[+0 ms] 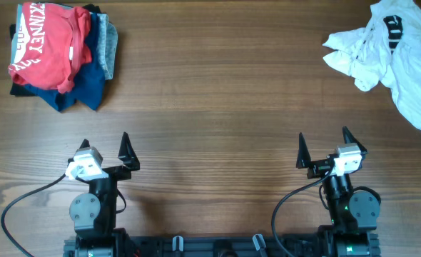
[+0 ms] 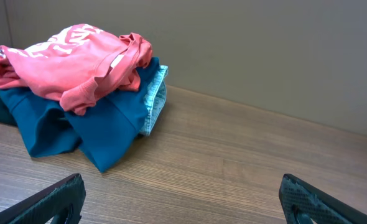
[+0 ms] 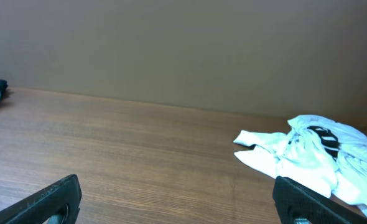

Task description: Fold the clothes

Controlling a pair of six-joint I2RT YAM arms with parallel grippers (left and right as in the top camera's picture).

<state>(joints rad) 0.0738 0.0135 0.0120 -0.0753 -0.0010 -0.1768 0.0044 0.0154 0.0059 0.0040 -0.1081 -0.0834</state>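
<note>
**Both hands wide open, clothes far off in the corners**

The left hand (image 1: 105,145) is held up at the near edge of the worktop (image 1: 217,93). Its two fingers are spread far apart, with only air between them. The right hand (image 1: 323,141) sits at the same edge, well apart from the left one. Its fingers are spread wide too, and they grip no cloth.

Out in front of the left hand, and off to its left, a pile of clothes lies at the far corner. The pile is well apart from the hand, with wood showing between them. On top is the red T-shirt (image 1: 45,43), crumpled, with white letters on it. Under it is a dark blue garment (image 1: 89,84), and one corner of it pokes out toward the hand. A bit of light blue cloth (image 1: 109,37) peeks out on the pile's right side.

Out in front of the right hand, and off to its right, the white garment (image 1: 399,64) lies at the other far corner. It is bunched up — not folded — with a black marking (image 1: 394,27) near its far end. It too lies well apart from the hand. Part of it runs off the right edge of the overhead view.
</note>
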